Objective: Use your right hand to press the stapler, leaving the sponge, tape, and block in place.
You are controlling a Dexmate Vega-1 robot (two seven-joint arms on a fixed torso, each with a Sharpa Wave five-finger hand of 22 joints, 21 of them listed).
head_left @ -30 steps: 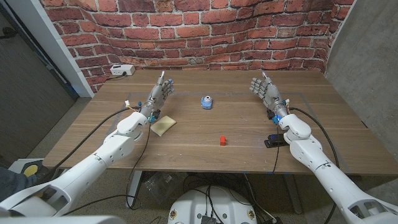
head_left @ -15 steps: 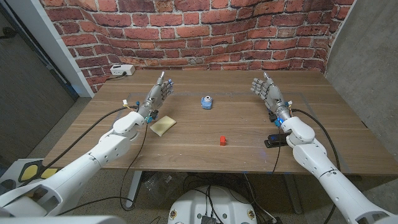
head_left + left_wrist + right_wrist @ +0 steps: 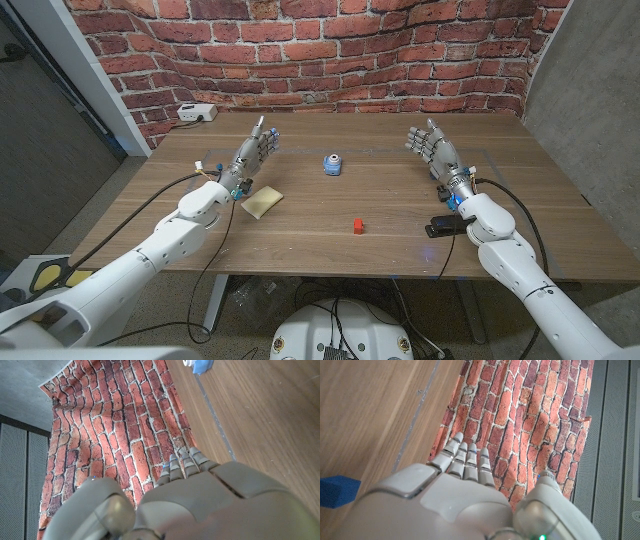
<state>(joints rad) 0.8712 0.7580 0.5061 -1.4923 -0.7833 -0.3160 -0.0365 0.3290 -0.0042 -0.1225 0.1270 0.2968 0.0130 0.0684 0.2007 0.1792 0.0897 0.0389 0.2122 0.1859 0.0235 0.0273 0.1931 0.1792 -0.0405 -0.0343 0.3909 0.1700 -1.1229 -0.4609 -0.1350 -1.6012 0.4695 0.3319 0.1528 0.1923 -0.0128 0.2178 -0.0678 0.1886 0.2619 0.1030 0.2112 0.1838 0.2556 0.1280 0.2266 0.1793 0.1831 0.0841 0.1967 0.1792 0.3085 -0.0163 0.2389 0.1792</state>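
My stapler is nearer me than my hand

My right hand (image 3: 430,148) is wide and holds nothing. The stapler (image 3: 441,226) lies sideways near the table's front edge, by my right forearm.

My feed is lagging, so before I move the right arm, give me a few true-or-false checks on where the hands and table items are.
1. The right hand is pressing the stapler. False: it is raised farther back, apart from it.
2. The sponge lies beside the left arm. True.
3. The left hand holds the tape. False: it holds nothing, fingers apart.
4. The red block sits between sponge and stapler. True.
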